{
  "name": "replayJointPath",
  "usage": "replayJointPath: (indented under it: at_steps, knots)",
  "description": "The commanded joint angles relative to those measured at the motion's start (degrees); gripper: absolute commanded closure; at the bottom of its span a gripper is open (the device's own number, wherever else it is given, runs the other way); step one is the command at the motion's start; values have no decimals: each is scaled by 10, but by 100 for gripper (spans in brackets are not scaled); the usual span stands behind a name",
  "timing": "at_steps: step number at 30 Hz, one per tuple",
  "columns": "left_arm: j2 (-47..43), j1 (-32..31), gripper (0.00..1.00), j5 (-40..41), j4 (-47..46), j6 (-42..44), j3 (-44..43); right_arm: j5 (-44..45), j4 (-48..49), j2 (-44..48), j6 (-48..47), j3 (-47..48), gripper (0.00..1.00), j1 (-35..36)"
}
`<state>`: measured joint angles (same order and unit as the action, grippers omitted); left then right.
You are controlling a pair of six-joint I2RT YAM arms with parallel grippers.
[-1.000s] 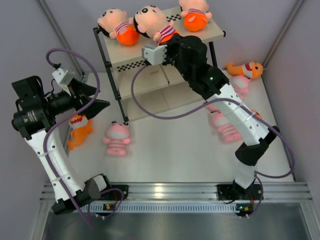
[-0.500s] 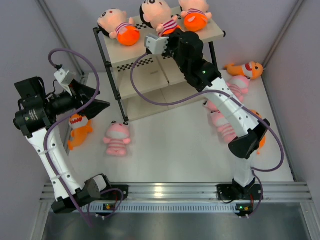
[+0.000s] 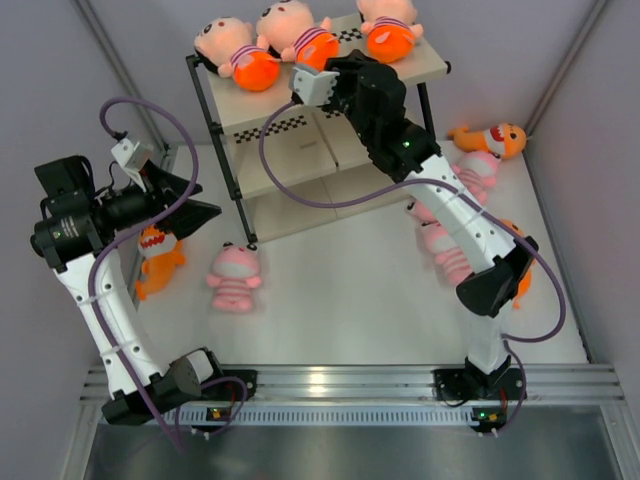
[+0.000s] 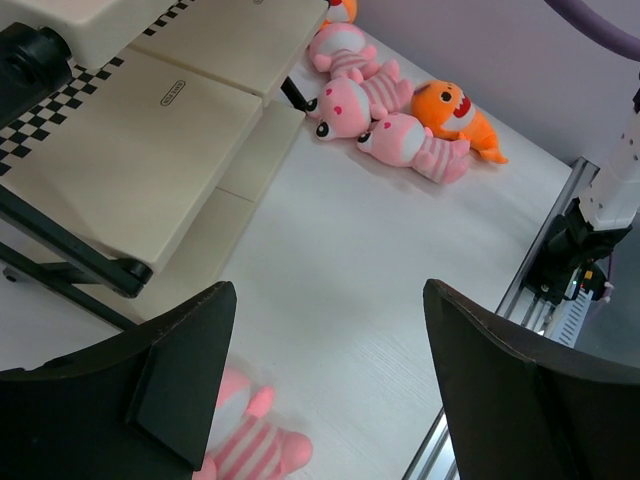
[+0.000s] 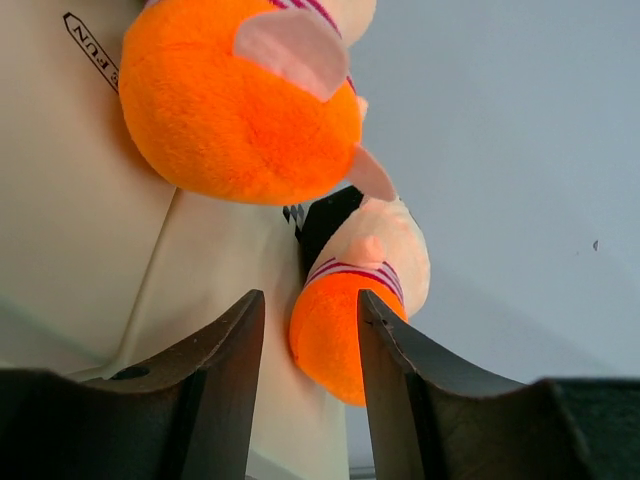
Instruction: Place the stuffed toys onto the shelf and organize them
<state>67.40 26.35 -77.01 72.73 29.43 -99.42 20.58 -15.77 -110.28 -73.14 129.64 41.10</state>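
Note:
The shelf (image 3: 432,66) stands at the back. Three peach-headed dolls lie on its top board: left (image 3: 236,52), middle (image 3: 297,38) and right (image 3: 389,28). My right gripper (image 3: 322,72) hovers at the board's front edge just below the middle doll, jaws apart. In the right wrist view (image 5: 310,305) that doll's orange bottom (image 5: 235,105) is close above the fingers, and another doll (image 5: 355,320) lies farther off between them. My left gripper (image 3: 188,202) is wide open and empty above the table, over a pink animal (image 3: 234,278), which also shows in the left wrist view (image 4: 250,452).
An orange shark (image 3: 158,258) lies at the left by my left arm. At the right lie another orange shark (image 3: 494,138) and pink animals (image 3: 481,170) (image 3: 446,246). The shelf's lower boards (image 4: 130,150) are bare. A rail (image 3: 330,385) runs along the near edge.
My right gripper lowered the middle doll onto the top board and let go of it. The doll now lies between the other two. My left arm barely moved.

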Motion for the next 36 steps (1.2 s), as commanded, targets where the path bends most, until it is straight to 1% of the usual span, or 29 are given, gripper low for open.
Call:
replayJointPath:
  at_steps: [1, 7, 9, 11, 12, 13, 14, 15, 16, 17, 18, 19, 20, 21, 22, 23, 24, 25, 26, 27, 28, 29, 30, 31, 32, 33, 34, 35, 36]
  knots:
    - [0, 0, 18, -9, 3, -3, 7, -6, 31, 40, 17, -7, 57, 1]
    - [-1, 0, 18, -2, 3, 4, 19, -11, 46, 84, 45, -34, 57, 20]
    - [-3, 0, 18, 32, 3, 12, 33, -12, 47, 100, 78, -42, 55, 30]
    - [-4, 0, 18, 92, 3, 25, 46, -13, 45, 135, 109, -60, 52, 42]
    - [-6, 0, 19, 124, 4, 33, 55, -13, 44, 149, 150, -69, 50, 46]
    - [-9, 0, 19, 154, 4, 51, 72, -13, 32, 183, 175, -80, 49, 50]
    - [-10, 0, 19, 216, 4, 62, 82, -18, 21, 201, 201, -100, 49, 57]
    - [-12, 0, 19, 244, 4, 71, 103, -23, 5, 219, 268, -111, 49, 59]
    - [-14, 0, 19, 271, 4, 90, 115, -26, -15, 254, 302, -123, 48, 60]
    - [-14, 0, 19, 319, 4, 98, 128, -25, -47, 273, 333, -158, 48, 59]
    - [-14, 0, 19, 338, 3, 105, 141, -23, -63, 291, 386, -183, 48, 58]
    - [-14, 0, 20, 357, 5, 115, 166, -18, -72, 330, 413, -211, 46, 58]
    - [-14, 0, 20, 369, 4, 119, 178, -2, -86, 351, 440, -280, 44, 57]
    - [-13, 0, 20, 384, 4, 122, 188, 10, -90, 371, 494, -317, 43, 57]
    - [-13, 0, 21, 387, 3, 124, 206, 26, -95, 405, 527, -388, 40, 56]
    - [-14, 0, 21, 387, 4, 124, 213, 52, -116, 421, 562, -422, 39, 48]
    - [-16, 0, 21, 383, 4, 125, 227, 58, -130, 433, 644, -452, 38, 40]
    - [-15, 0, 21, 378, 4, 125, 231, 60, -148, 456, 686, -512, 38, 29]
    - [-17, 0, 21, 374, 4, 125, 236, 55, -160, 465, 726, -544, 38, -3]
    - [-15, 0, 21, 371, 4, 124, 244, 53, -176, 473, 805, -577, 38, -21]
    - [-15, 0, 21, 366, 4, 124, 246, 41, -182, 487, 837, -638, 38, -55]
    - [-14, 0, 21, 365, 4, 124, 247, 32, -189, 488, 867, -663, 38, -75]
    - [-15, 0, 21, 365, 4, 124, 250, 23, -210, 491, 916, -684, 38, -94]
    - [-15, 0, 21, 365, 4, 124, 251, 16, -217, 490, 938, -719, 38, -117]
    - [-14, 1, 21, 365, 4, 123, 252, 10, -222, 491, 974, -735, 38, -164]
    - [-16, 0, 21, 365, 3, 124, 256, 4, -221, 495, 989, -751, 38, -187]
    - [-15, 0, 21, 364, 4, 123, 258, -4, -209, 499, 1003, -785, 38, -212]
    - [-16, 0, 21, 364, 4, 123, 259, -20, -200, 503, 1027, -802, 39, -256]
    - [-16, 0, 21, 363, 4, 122, 265, -24, -193, 516, 1040, -818, 39, -273]
